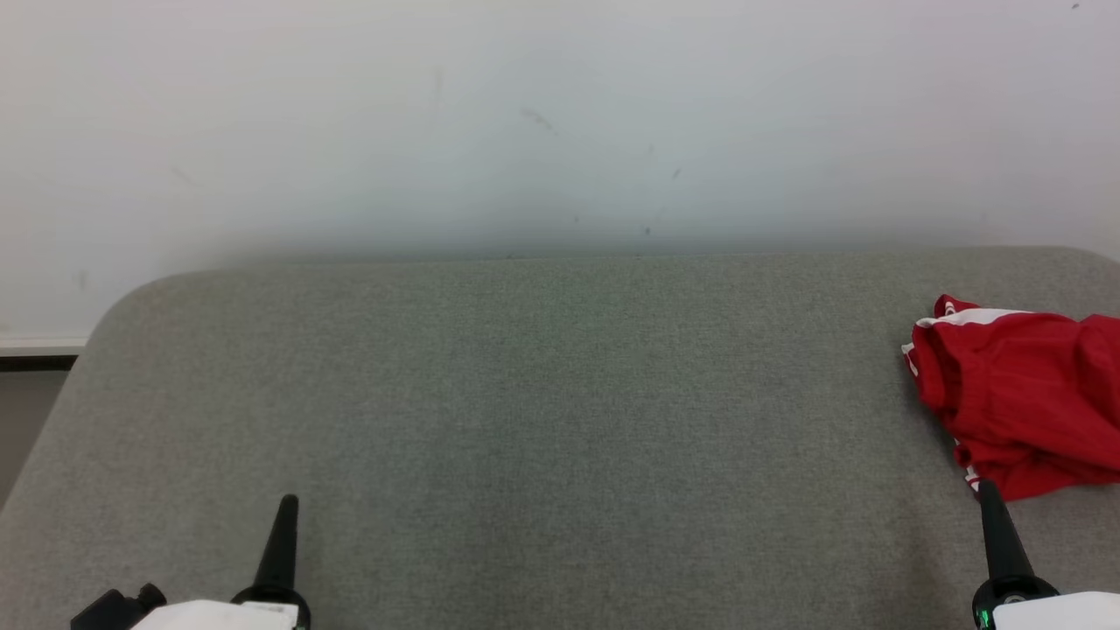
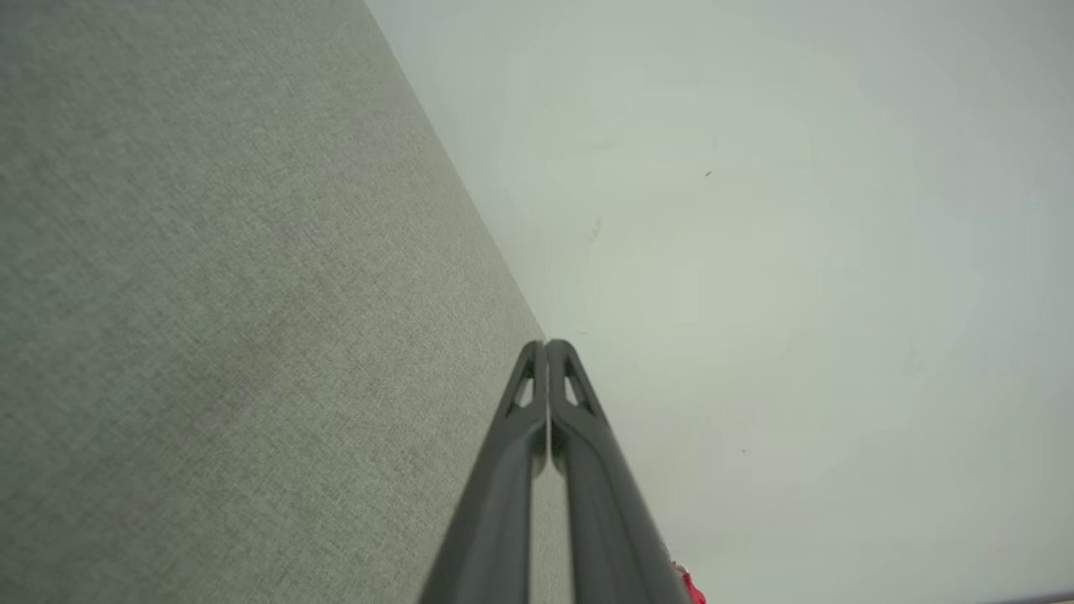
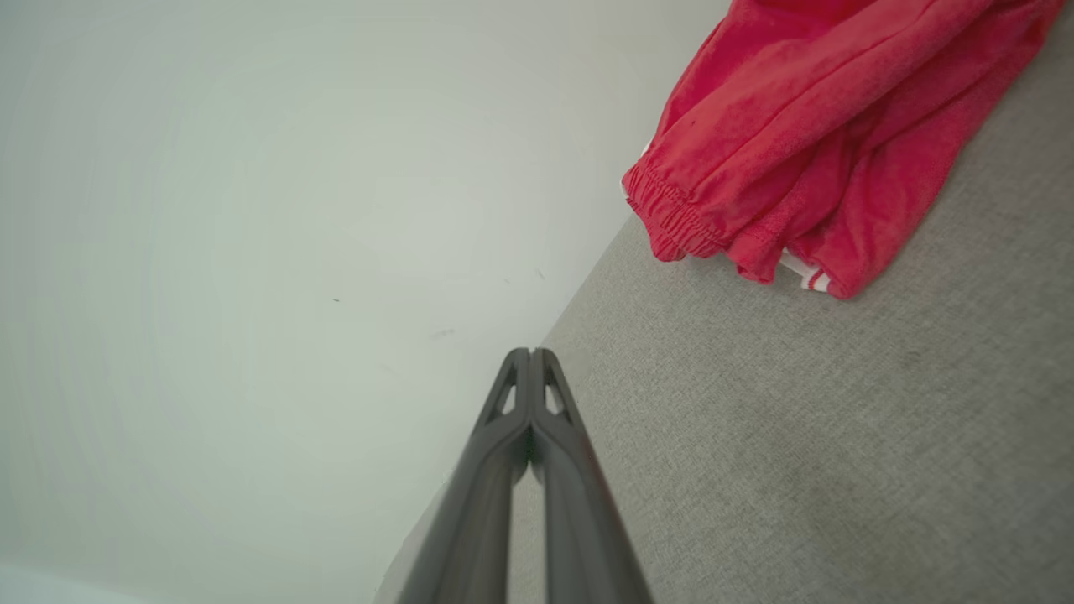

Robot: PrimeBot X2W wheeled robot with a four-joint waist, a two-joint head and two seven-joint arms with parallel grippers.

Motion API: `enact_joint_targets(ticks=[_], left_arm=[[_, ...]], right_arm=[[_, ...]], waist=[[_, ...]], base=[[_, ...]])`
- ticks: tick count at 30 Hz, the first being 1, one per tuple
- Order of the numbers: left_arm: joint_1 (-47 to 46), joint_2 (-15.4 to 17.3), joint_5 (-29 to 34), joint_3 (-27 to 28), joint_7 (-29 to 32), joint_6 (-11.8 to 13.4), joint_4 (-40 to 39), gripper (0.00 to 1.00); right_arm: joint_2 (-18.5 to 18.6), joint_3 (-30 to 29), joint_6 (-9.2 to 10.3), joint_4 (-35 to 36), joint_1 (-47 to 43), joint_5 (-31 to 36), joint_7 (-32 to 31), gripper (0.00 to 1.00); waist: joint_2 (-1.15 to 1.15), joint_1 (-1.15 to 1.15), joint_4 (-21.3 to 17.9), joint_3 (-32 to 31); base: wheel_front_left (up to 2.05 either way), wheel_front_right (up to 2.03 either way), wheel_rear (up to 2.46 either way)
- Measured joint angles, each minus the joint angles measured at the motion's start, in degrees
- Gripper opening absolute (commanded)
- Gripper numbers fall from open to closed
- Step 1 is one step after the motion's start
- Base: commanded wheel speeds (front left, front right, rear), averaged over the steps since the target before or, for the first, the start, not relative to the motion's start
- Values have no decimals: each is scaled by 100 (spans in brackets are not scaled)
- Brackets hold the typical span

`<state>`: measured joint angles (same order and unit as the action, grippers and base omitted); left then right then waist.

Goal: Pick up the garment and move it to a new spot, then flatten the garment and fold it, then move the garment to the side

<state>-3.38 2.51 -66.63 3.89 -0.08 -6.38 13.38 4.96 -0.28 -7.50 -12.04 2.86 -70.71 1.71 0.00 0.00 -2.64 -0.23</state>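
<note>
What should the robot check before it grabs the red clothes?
1. Garment in sight, on the right side of the table: ok.
2. Garment lying flat: not ok, it is bunched up.
3. Right jaws open, ready to grab: not ok, shut.
4. Left jaws open: not ok, shut.
5. Bare table space to spread it out: ok.
6. Whole garment inside the head view: not ok, the right edge cuts it off.

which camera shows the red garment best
The right wrist view: the red garment lies close and large there, with its elastic hem, folds and white trim clear. The head view shows it smaller on the grey table, cut off at the right edge. The left wrist view catches a sliver of it.
</note>
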Motion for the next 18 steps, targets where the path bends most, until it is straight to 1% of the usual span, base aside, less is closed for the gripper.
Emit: enact_joint_targets(ticks=[18], left_arm=[[-97, 4, -969, 102, 244, -24, 32, 0]], right_arm=[[-37, -170, 0, -75, 97, -844, -249, 0]], waist=[[0, 0, 85, 13]], base=[[0, 0, 0]])
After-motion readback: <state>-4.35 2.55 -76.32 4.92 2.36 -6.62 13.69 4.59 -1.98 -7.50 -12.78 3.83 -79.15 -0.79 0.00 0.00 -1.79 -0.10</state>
